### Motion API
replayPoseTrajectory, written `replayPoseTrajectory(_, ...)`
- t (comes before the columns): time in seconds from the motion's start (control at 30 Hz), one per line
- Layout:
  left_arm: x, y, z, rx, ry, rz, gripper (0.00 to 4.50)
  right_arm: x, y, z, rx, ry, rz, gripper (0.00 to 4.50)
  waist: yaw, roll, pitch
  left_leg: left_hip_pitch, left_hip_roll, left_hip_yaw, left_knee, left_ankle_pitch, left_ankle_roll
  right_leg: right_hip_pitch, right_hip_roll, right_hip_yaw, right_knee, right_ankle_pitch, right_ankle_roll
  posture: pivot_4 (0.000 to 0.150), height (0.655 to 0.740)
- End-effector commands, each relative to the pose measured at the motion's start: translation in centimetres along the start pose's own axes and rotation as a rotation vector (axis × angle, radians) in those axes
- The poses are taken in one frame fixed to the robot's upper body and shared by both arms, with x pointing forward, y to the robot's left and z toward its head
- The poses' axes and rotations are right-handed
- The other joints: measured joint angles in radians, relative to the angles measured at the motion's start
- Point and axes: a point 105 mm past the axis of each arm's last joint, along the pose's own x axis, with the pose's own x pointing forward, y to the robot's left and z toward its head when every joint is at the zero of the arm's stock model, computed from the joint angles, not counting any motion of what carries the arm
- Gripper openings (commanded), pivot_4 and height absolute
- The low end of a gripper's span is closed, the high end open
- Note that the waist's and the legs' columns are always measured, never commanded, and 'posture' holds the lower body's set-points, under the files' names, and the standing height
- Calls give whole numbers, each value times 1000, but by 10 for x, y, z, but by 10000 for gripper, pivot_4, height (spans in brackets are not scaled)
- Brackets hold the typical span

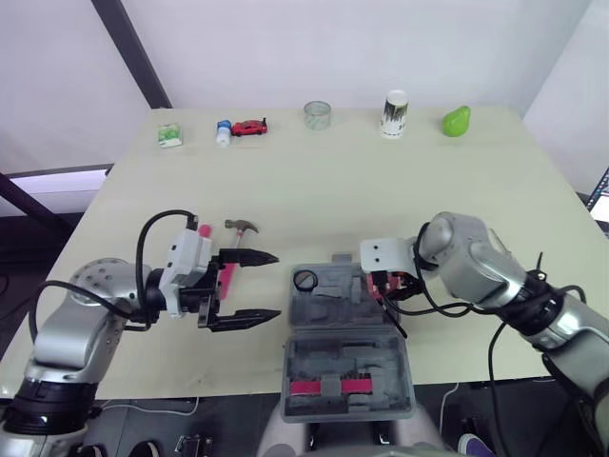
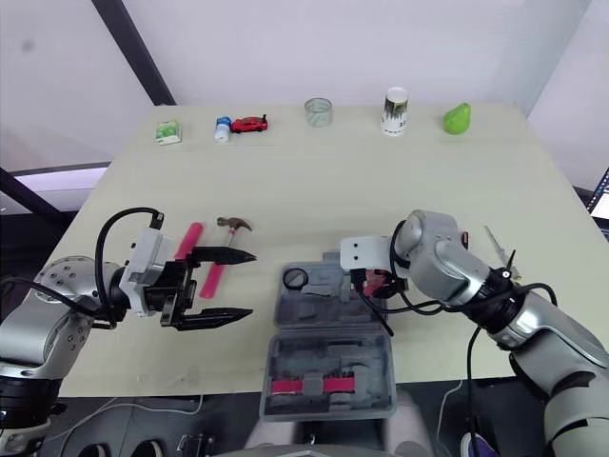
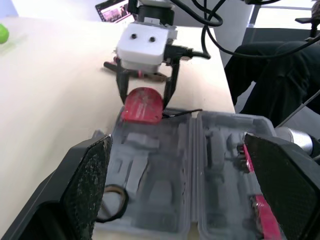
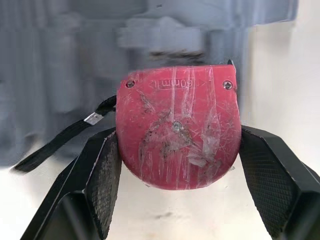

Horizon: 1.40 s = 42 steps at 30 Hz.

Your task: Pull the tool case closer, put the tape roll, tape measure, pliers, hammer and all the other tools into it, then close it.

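Head view: left hand (image 1: 275,285) wide open, empty, above desk (image 1: 314,181); hammer (image 1: 244,227) head just beyond its far finger. Open tool case (image 1: 347,367) between both hands, tape roll (image 1: 305,280) in it just past left hand's tips. Right hand (image 1: 385,289) clamped on red tape measure (image 1: 382,284) at case's rim
Left wrist view: left fingers (image 3: 90,175) spread wide, case beyond them, right hand pinching tape measure at case edge
Right wrist view: both pads (image 4: 107,170) flat on tape measure's sides, black strap (image 4: 60,142) hanging off it
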Motion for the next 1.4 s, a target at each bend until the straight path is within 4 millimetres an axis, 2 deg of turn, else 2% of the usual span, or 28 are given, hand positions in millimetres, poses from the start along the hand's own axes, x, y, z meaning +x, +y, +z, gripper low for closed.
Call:
replayPoseTrajectory(0.03,-8,3,6,43,12,15,45000,-2,-7,8,-31,-3,-31,30036,2,0,0,0,0,0,0,1,-2,0,0,0,0,0,0,1500,7400)
replayPoseTrajectory(0.3,-11,2,5,42,18,18,45000,11,-5,15,-34,-9,-28,30036,-3,0,0,0,0,0,0,1,-2,0,0,0,0,0,0,1500,7400)
replayPoseTrajectory(0.57,-12,3,5,42,23,27,45000,16,-2,12,-47,-13,-19,30036,-4,0,0,0,0,0,0,1,-2,0,1,0,0,0,0,1500,7400)
replayPoseTrajectory(0.63,-12,3,4,42,23,27,45000,16,-2,12,-48,-19,-20,40105,-4,0,0,0,0,0,0,1,-2,0,1,0,0,0,0,1500,7400)
replayPoseTrajectory(0.67,-12,2,4,42,24,27,45000,15,-2,12,-44,-22,-22,43539,-4,0,0,0,0,0,0,1,-2,0,1,0,0,0,0,1500,7400)
replayPoseTrajectory(0.77,-12,1,3,41,23,25,45000,13,-5,13,-24,-33,-46,44747,-3,0,0,0,0,0,0,1,-2,0,0,0,0,0,0,1500,7400)
replayPoseTrajectory(0.93,-12,1,3,41,23,25,45000,5,-4,9,-15,-33,-45,44747,0,0,0,0,0,0,0,1,-2,0,0,0,0,0,0,1500,7400)
replayPoseTrajectory(1.23,-11,0,3,42,21,24,45000,-28,-7,0,14,-78,-68,44747,0,0,0,0,0,0,0,-1,1,0,0,0,0,0,0,1500,7400)
replayPoseTrajectory(1.4,-11,0,3,41,19,27,45000,-38,-2,-10,113,-198,-28,44747,1,0,0,0,1,0,0,-1,1,0,0,0,0,0,0,1500,7400)
